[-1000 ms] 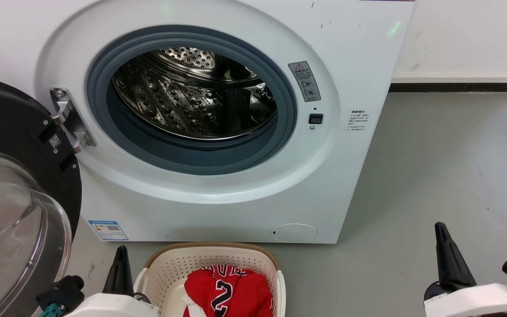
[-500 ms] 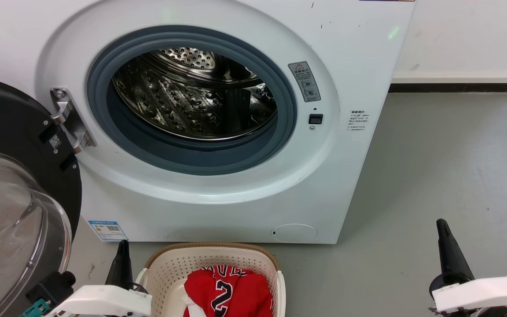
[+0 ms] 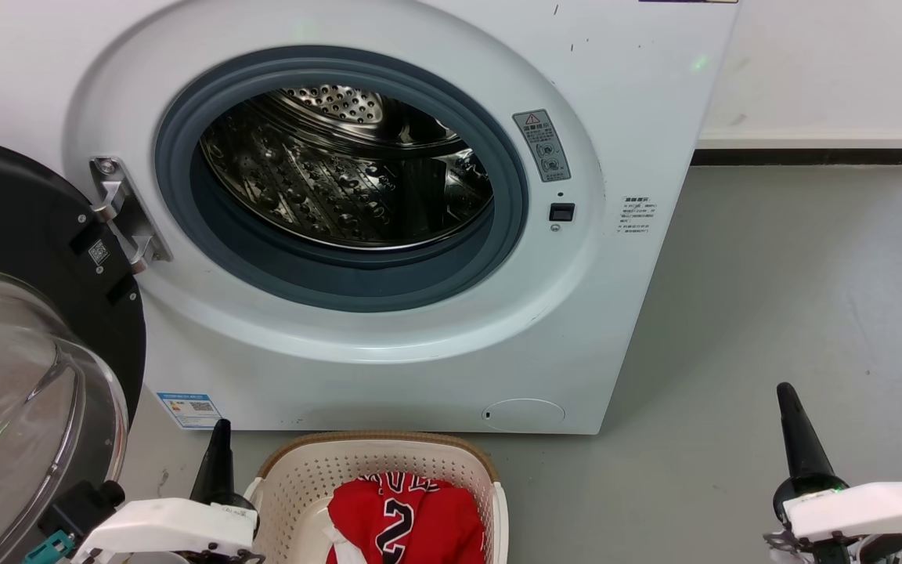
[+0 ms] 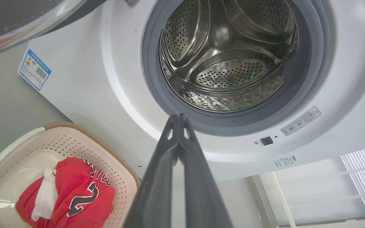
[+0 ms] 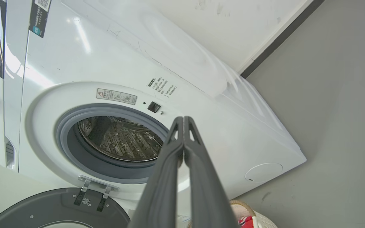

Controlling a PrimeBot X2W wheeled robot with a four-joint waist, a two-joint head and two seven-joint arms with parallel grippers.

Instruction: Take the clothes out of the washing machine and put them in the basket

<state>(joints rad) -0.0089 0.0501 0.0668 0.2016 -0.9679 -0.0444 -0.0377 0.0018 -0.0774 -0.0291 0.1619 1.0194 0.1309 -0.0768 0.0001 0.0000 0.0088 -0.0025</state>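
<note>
Head view: the washing machine [image 3: 420, 376] stands with its door [image 3: 28, 235] swung open to the left. Inside the grey gasket [image 3: 177, 196], the drum [image 3: 349, 172] shows bare perforated steel. The basket [image 3: 377, 440] sits on the grey floor [image 3: 772, 298] directly in front of the machine. The clothes [image 3: 420, 525], a red jersey bearing a dark number 2, lie bunched inside the basket. The left gripper [image 3: 221, 442] points up just beside the basket's left rim, apart from the jersey. The right gripper [image 3: 789, 407] points up over bare floor, well apart from the basket. Left wrist view: the left gripper's jaws are pressed together at the tips with nothing between them, aimed at the lower gasket. The jersey lies in the basket at lower left, with a white patch on its left side. Right wrist view: the right gripper's jaws likewise meet at the tips and hold nothing, aimed at the machine's front beside the opening. A corner of the basket with a scrap of red shows at the bottom edge.
</note>
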